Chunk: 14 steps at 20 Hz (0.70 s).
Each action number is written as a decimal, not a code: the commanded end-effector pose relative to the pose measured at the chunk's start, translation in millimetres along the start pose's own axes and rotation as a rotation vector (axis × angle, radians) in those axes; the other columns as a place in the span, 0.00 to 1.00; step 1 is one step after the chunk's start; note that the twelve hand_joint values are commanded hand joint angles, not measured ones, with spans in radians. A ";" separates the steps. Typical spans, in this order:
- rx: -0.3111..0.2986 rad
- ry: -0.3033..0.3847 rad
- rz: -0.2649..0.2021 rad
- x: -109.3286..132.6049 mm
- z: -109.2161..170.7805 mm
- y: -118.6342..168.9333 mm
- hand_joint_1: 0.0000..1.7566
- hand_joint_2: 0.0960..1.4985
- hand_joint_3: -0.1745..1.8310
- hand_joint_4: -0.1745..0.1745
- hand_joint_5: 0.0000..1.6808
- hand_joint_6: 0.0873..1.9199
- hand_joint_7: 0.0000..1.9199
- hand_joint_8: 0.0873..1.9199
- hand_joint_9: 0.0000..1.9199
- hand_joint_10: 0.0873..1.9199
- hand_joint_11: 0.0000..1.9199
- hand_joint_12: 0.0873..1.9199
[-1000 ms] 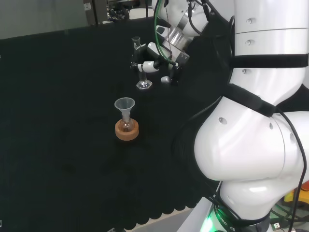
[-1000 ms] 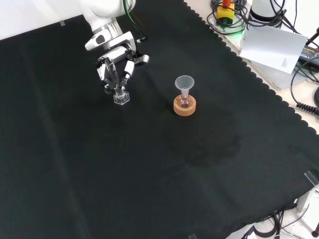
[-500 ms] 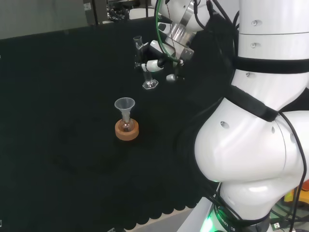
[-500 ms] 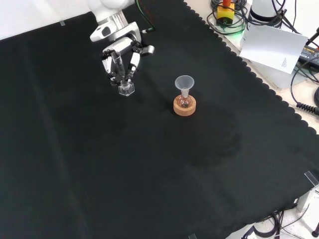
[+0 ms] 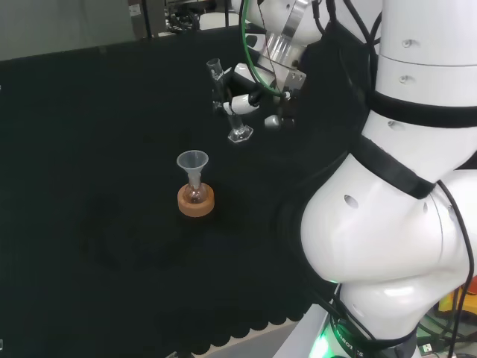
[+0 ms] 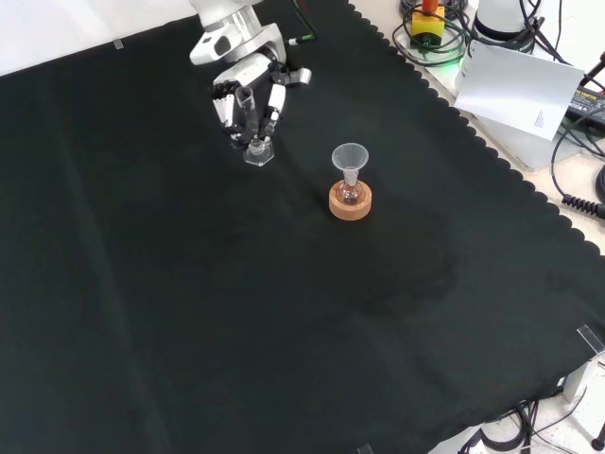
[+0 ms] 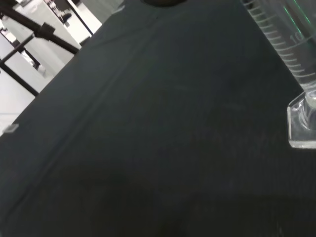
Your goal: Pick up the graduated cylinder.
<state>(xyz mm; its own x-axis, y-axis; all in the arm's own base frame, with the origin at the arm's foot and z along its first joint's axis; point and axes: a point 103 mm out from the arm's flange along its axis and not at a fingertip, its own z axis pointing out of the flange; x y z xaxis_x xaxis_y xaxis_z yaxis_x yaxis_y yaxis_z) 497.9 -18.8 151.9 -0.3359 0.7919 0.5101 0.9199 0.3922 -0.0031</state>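
Note:
The graduated cylinder (image 5: 228, 104) is clear glass with a hexagonal foot (image 5: 239, 136). It hangs tilted above the black cloth, and the hand (image 5: 250, 91) is shut round its tube. In the front view the hand (image 6: 248, 93) comes in from the top and holds the cylinder (image 6: 253, 128), whose foot (image 6: 258, 152) is lifted off the cloth. The wrist view shows the cylinder's marked tube (image 7: 286, 44) and its foot (image 7: 302, 123) close up over the cloth.
A small flask with a clear funnel (image 5: 193, 162) in its neck stands on a cork ring (image 5: 196, 200), nearer than the hand in the head view. In the front view this cork ring (image 6: 350, 200) lies right of the cylinder. The arm's white links (image 5: 402, 186) stand at the head view's right.
The hand has carried the cylinder up off the cloth and to the right in both views. The cylinder tilts more now. The flask on its cork ring has not moved.

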 end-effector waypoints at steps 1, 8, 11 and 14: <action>0.052 -0.045 0.010 17.7 -3.4 -34.4 0.66 0.74 0.08 0.00 0.58 0.51 0.73 0.06 0.80 0.00 0.74 0.30; 0.057 -0.043 0.006 24.3 -3.0 -52.3 0.66 0.74 0.08 0.00 0.58 0.51 0.73 0.06 0.80 0.00 0.74 0.29; 0.040 -0.058 -0.002 34.4 -2.4 -64.3 0.66 0.74 0.08 0.00 0.58 0.51 0.73 0.06 0.80 0.00 0.74 0.29; 0.053 -0.057 0.003 39.6 -3.4 -72.3 0.66 0.74 0.08 0.00 0.58 0.51 0.73 0.06 0.80 0.00 0.74 0.29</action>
